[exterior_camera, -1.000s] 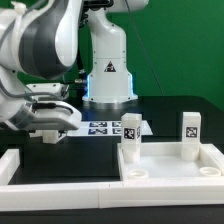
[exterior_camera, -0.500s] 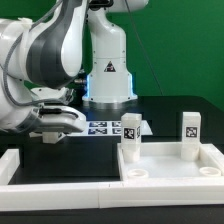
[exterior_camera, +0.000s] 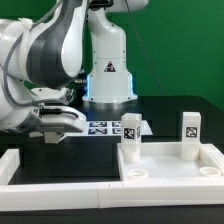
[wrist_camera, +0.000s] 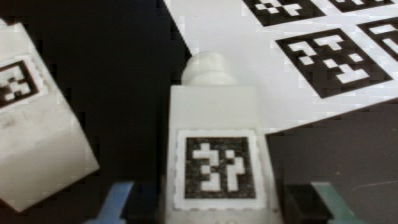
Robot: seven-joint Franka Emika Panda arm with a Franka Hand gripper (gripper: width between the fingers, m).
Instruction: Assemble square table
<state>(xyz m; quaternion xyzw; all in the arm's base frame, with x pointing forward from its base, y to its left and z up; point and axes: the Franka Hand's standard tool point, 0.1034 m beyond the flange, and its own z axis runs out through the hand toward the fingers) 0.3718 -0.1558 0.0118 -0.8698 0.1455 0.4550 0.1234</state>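
The square tabletop [exterior_camera: 172,166] lies at the exterior view's lower right, rim up. Two tagged white legs [exterior_camera: 130,130] [exterior_camera: 190,127] stand upright in its far corners. My gripper [exterior_camera: 55,126] is low over the black table at the exterior view's left. In the wrist view a third white leg [wrist_camera: 217,140] with a black-white tag lies between my gripper's [wrist_camera: 221,202] fingers [wrist_camera: 121,200]. The jaws are closed on the leg. Another tagged white leg [wrist_camera: 36,115] lies just beside it.
The marker board [exterior_camera: 105,127] lies behind my gripper and also shows in the wrist view [wrist_camera: 329,50], just past the leg's tip. A long low white border wall [exterior_camera: 60,186] runs along the front. The robot base [exterior_camera: 108,70] stands at the back.
The arm shifted slightly towards the exterior view's right and lower a second ago. It has held still since then. The jaws closed on the leg.
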